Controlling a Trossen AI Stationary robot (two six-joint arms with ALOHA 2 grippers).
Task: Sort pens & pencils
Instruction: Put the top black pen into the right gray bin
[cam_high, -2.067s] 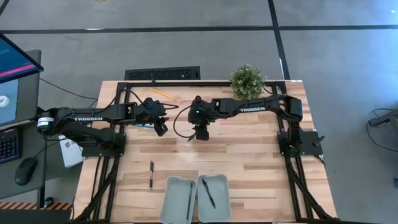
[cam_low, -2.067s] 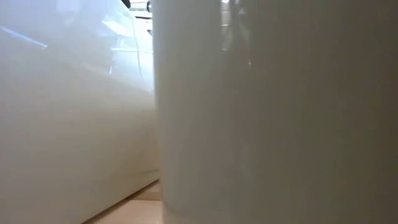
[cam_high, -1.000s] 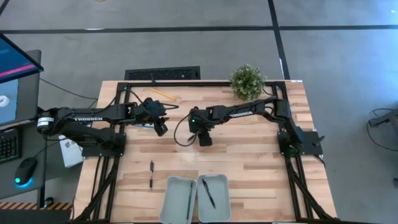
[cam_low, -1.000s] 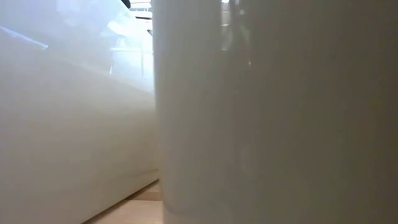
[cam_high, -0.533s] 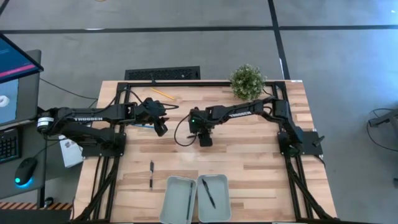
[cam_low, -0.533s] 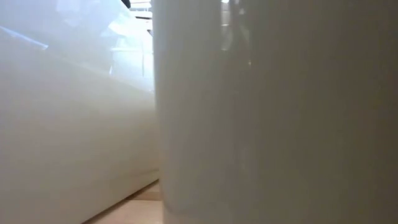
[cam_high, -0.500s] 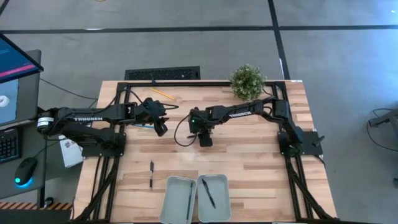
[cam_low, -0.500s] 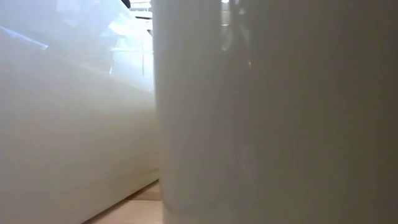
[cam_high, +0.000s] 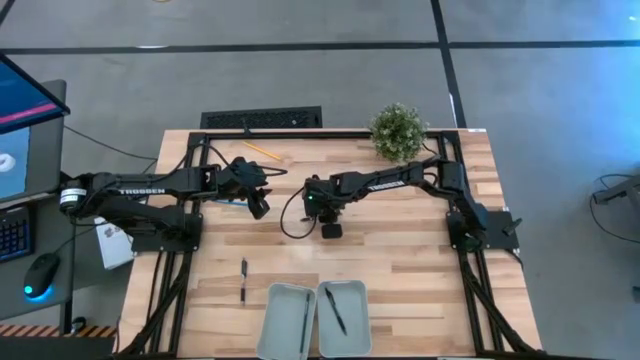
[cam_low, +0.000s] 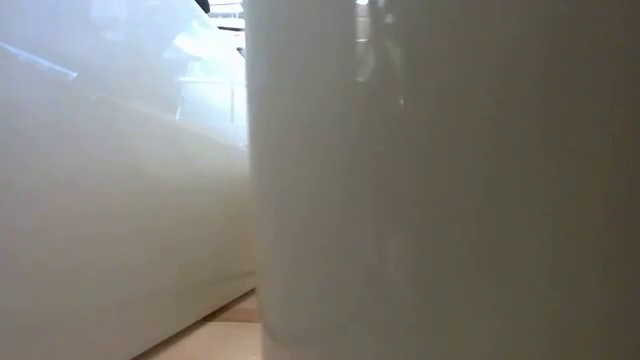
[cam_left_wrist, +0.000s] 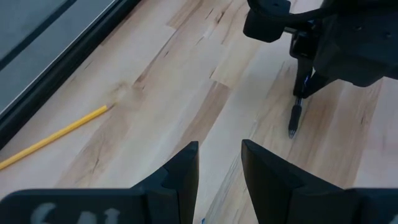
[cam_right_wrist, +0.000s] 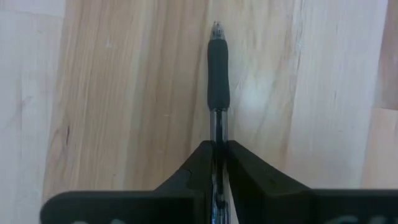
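My right gripper (cam_high: 328, 229) is over the middle of the table, shut on a black pen (cam_right_wrist: 217, 74). The left wrist view shows the pen (cam_left_wrist: 295, 115) against the wood, its tip sticking out to the side of the fingers. My left gripper (cam_high: 259, 207) is open and empty at the far left, and its own view (cam_left_wrist: 219, 167) shows the gap between the fingers. A yellow pencil (cam_high: 262, 152) lies flat near the far edge; it also shows in the left wrist view (cam_left_wrist: 56, 134). Another black pen (cam_high: 243, 280) lies flat at the near left. My right gripper pinches the pen's shiny barrel (cam_right_wrist: 216, 127) between its two fingers, just behind the black rubber grip (cam_right_wrist: 217, 74). The pen lies across the fingers and sticks out to the side, tip first. The fingers point down from above; whether the tip touches the wood I cannot tell.
Two pale trays stand side by side at the near edge: the left tray (cam_high: 272, 330) holds a thin stick, the right tray (cam_high: 358, 330) a dark pen. A potted plant (cam_high: 398, 130) stands at the far right. The tray walls (cam_low: 400, 180) block the low view.
My right gripper has gone a little toward the table's near edge and has just shut on the pen. My left gripper has kept still.
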